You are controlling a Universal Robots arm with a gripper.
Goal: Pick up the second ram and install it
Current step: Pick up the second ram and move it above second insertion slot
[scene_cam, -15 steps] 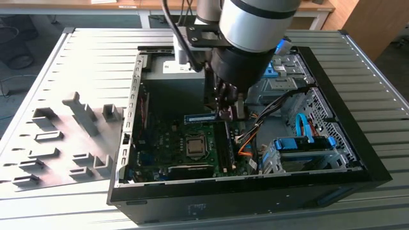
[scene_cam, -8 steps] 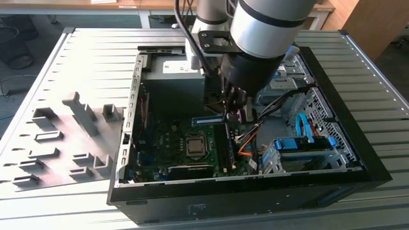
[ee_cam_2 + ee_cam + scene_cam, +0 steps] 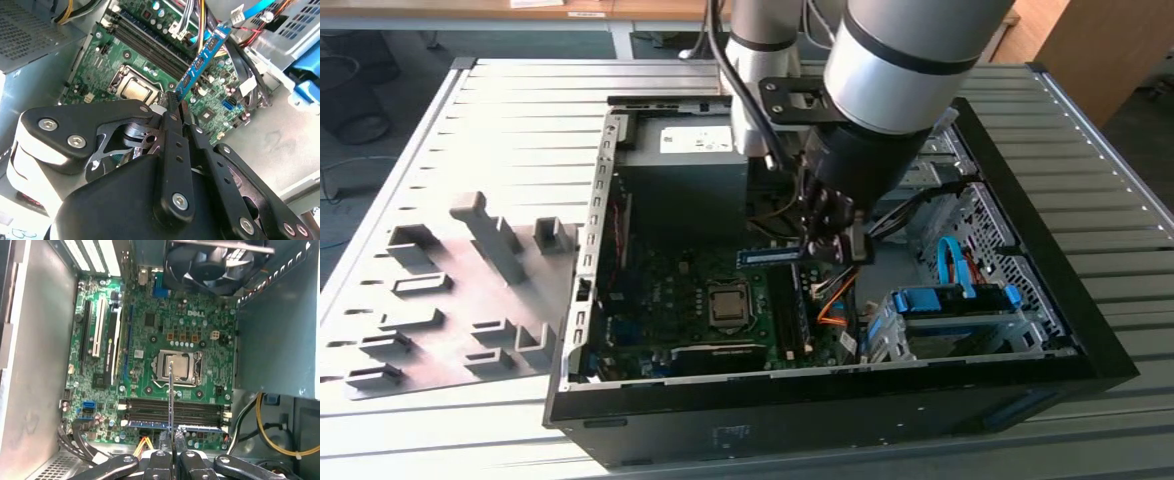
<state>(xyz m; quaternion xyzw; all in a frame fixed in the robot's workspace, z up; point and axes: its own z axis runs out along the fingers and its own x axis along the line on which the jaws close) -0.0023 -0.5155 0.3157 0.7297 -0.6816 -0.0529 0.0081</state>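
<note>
Fingers (image 3: 172, 131) of your gripper (image 3: 176, 101) are pinched tight on one end of the memory stick (image 3: 205, 57). The rest of the thin blue board pokes out free. I think that grip keeps its long edges clear.

In the exterior view the memory stick (image 3: 767, 256) hangs in the air inside the open computer case (image 3: 854, 420), above the green main board (image 3: 654, 290). It points from the gripper (image 3: 834, 240) toward the exterior view's left and touches nothing but the fingers. The case lies on its side, so the main board faces up and can be reached from above.

In the first wrist view the memory stick (image 3: 171, 395) shows edge-on, over the long black slots (image 3: 150, 412) just beside the square chip socket (image 3: 177, 365). It lies across the slots, not along them. So I judge it lifted but not in a slot yet.

The grey holder blocks (image 3: 494, 235) stand well apart, on the table (image 3: 520, 120) at the exterior view's left.
</note>
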